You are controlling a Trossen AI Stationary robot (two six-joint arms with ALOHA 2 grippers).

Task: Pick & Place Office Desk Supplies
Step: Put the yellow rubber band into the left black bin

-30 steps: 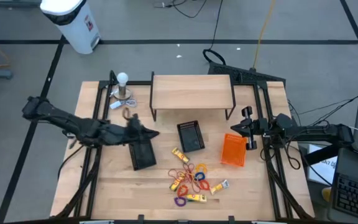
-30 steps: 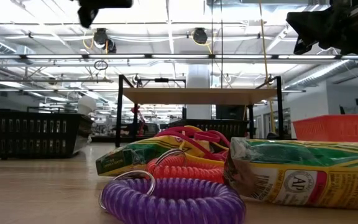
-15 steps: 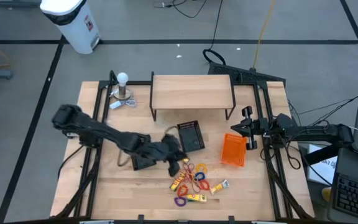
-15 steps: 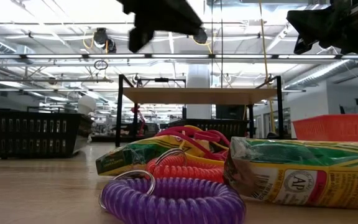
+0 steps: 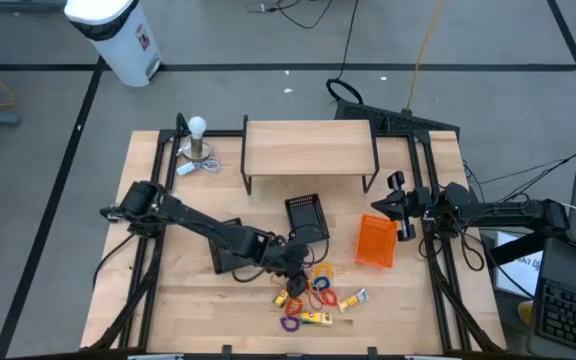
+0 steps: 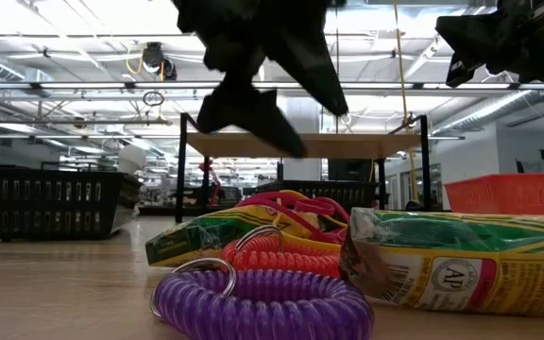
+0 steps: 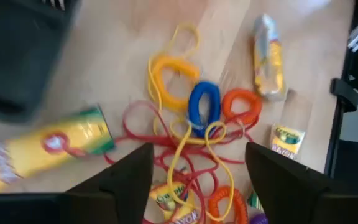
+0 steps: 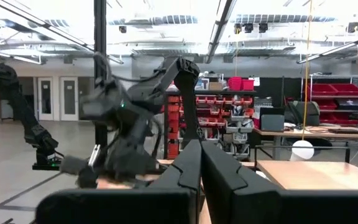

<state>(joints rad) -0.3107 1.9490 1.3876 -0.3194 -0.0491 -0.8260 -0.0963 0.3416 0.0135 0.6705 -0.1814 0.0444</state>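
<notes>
The office desk supplies [image 5: 313,292] lie in a loose pile on the table's near middle. They include yellow [image 7: 169,74], blue [image 7: 202,106], orange [image 7: 241,102] and red [image 7: 143,121] loops, a purple coil [image 6: 263,304] and yellow packets [image 7: 48,146] [image 6: 461,274]. My left gripper [image 5: 298,263] hangs open just above the pile's far left part. Its fingers [image 7: 129,180] point down on either side of the red and yellow loops and touch nothing. My right gripper [image 5: 400,205] waits shut at the table's right side, beside the orange basket [image 5: 376,241].
A black basket [image 5: 307,218] stands just beyond the pile, and another [image 5: 230,252] lies under my left arm. A wooden shelf [image 5: 309,148] spans the far middle. A white ball-topped stand [image 5: 198,140] sits at the far left. Bare wood lies to the pile's near left.
My left gripper has swung from over the left black basket toward the table's right and near edge. It has come down over the pile of supplies, and its fingers have opened. The supplies lie as before.
</notes>
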